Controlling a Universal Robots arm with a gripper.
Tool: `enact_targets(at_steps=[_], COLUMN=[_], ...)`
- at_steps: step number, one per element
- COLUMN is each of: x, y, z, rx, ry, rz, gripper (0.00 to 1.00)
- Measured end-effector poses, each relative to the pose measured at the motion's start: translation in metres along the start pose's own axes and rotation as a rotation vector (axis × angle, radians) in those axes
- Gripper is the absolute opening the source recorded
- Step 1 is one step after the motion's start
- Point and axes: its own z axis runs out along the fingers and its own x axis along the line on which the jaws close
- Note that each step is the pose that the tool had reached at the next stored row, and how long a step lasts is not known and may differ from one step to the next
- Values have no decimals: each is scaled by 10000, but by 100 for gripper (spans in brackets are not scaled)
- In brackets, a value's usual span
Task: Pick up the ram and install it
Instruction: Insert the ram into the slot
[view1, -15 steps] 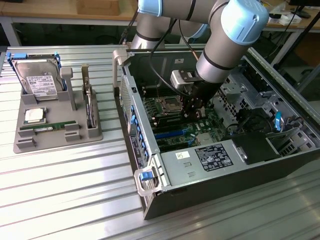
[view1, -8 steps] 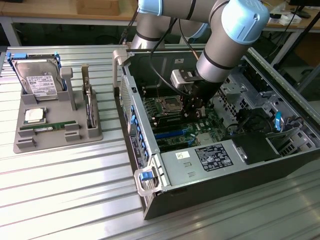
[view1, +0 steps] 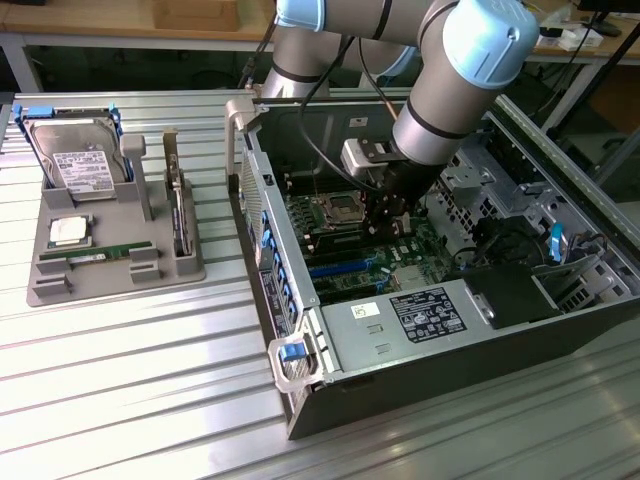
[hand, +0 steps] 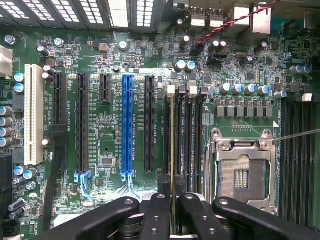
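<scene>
The ram (hand: 172, 145) shows edge-on as a thin line running straight out from the gripper (hand: 172, 199). Its long axis lies along the memory slots (hand: 193, 135) and, as far as this angle lets me judge, directly over one of them. The jaws are almost closed, pinching the ram's near end. In the exterior view the gripper hangs inside the case (view1: 420, 385), at about 3 o'clock from the socket (view1: 338, 210).

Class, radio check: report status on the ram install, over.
Gripper shut on ram. Ram edge-on, lined along memory slots beside processor socket. No obstruction seen.
</scene>
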Motion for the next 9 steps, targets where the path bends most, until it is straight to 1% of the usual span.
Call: enact_targets(at_steps=[9], x=[2], y=[1], z=[0], rx=[8], ry=[-4], rz=[68], gripper=[13])
